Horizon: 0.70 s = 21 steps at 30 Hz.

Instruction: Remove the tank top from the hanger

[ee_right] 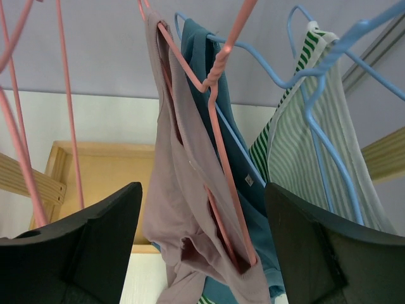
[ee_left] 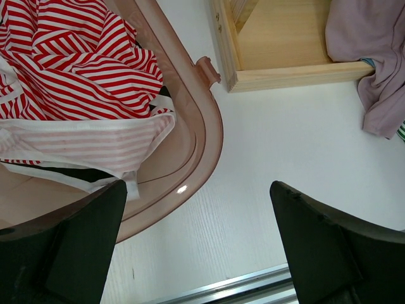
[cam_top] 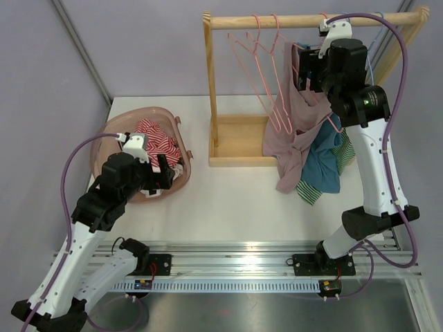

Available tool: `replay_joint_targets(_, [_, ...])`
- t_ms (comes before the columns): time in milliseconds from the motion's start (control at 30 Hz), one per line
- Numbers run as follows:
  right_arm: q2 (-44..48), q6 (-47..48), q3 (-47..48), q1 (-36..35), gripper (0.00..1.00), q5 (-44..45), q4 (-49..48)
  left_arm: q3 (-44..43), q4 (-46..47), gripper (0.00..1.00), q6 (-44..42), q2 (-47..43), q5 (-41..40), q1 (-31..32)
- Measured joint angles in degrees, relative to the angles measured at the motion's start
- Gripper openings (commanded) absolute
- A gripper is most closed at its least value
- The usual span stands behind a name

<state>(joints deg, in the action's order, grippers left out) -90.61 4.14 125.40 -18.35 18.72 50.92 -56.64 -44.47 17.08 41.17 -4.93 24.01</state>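
A mauve tank top (cam_top: pixel 294 131) hangs from a pink hanger (cam_top: pixel 285 76) on the wooden rack rail (cam_top: pixel 311 21), its hem reaching the table. In the right wrist view the mauve top (ee_right: pixel 183 190) drapes over the pink hanger (ee_right: pixel 218 126) between my open fingers. My right gripper (ee_right: pixel 202 253) is open, up near the rail, around the top without touching it; it also shows in the top view (cam_top: pixel 308 69). My left gripper (ee_left: pixel 196 247) is open and empty above the table, beside the pink basket (ee_left: pixel 202 145).
A teal top (ee_right: pixel 209 82) on a blue hanger (ee_right: pixel 266 69) and a green-striped top (ee_right: pixel 310 152) hang behind the mauve one. Empty pink hangers (cam_top: pixel 249 55) hang to the left. The basket (cam_top: pixel 111 131) holds red-striped clothes (cam_top: pixel 156 138). The rack's wooden base (cam_top: pixel 235 149) sits mid-table.
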Motion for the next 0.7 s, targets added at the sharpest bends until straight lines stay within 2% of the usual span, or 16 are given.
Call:
replay_joint_targets(67, [-1.51,0.02,0.46,1.38,0.78,-2.12,0.28,0.74,0.15,0.99,-0.48,-0.35,0.00,0.02])
replay_joint_targets(100, [-2.05,0.07,0.70,1.86,0.70,-3.15,0.63,1.05,0.28,0.99,-0.66,-0.50,0.00,0.02])
replay_joint_targets(267, [-2.91,-0.09,1.03,2.95,0.51,-8.57,2.19,1.95,0.50,0.99,-1.09,-0.70,0.07,0.02])
replay_joint_targets(333, [-2.91,-0.33,1.49,2.99,0.37,-10.62,2.49,1.95,0.57,0.99,-1.20,-0.70,0.26,0.02])
replay_joint_targets(367, [-2.91,-0.57,1.70,2.99,0.25,-11.67,2.62,1.95,0.68,0.99,-1.22,-0.72,0.35,0.02])
replay_joint_targets(433, [-2.93,-0.85,2.12,3.04,0.11,-13.09,2.78,1.95,0.90,0.99,-1.22,-0.74,0.50,0.02])
replay_joint_targets(700, [-5.25,-2.86,5.22,3.04,0.00,-16.33,4.39,1.95,1.07,0.99,-1.25,-1.05,1.57,0.02])
